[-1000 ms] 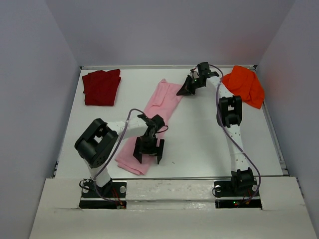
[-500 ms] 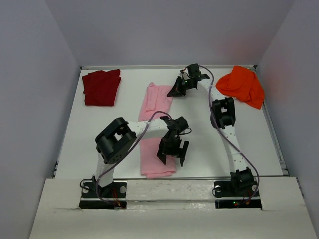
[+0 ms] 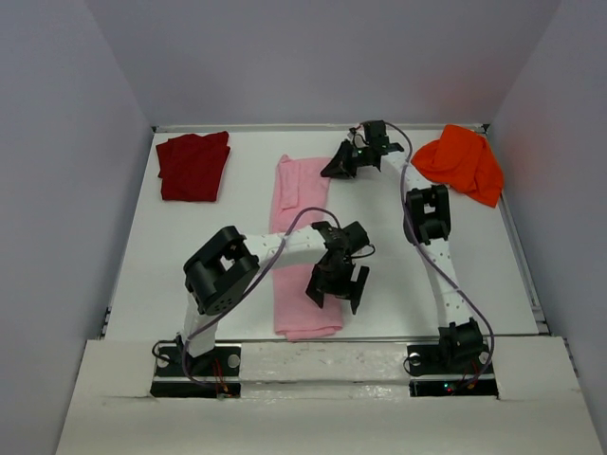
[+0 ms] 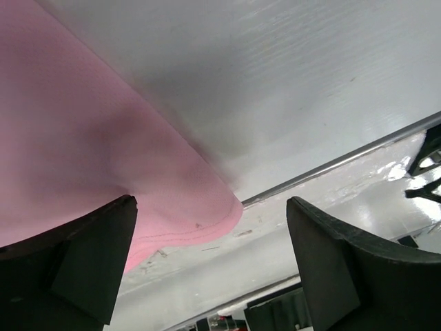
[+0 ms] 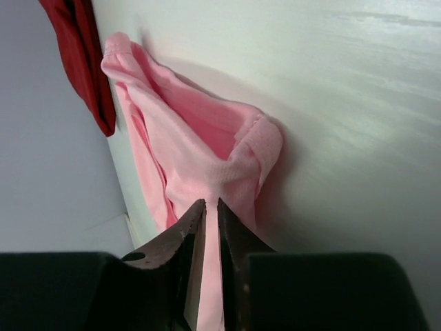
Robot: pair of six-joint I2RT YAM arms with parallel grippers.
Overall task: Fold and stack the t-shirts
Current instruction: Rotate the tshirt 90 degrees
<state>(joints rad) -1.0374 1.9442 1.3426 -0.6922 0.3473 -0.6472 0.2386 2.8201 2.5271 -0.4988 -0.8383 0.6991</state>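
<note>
The pink shirt [image 3: 302, 199] lies as a long narrow strip down the middle of the bench [image 3: 218, 227], running from the far side almost to the near edge. It looks folded lengthwise, which I take to be the first half of the fold.

The right claw [image 3: 340, 166] sits at the strip's far right corner. From its own camera the right claw [image 5: 210, 210] is pinched nearly closed, and the pink cloth [image 5: 186, 138] tents up into its tips, so it appears to be gripping that corner. My guess is that it holds the far end taut and square.

The left claw [image 3: 337, 289] hangs over the near end, by the strip's right edge. Seen from its wrist, the left claw [image 4: 210, 255] is spread wide and holds nothing. One finger is over the pink hem [image 4: 83, 138] and the other is over bare bench. It seems placed either to take that near corner or to have just let it go.

The dark red shirt [image 3: 194, 166] lies folded at the far left. That looks like the spot for the stack. The orange shirt [image 3: 463, 163] is bunched at the far right, not yet folded.
</note>
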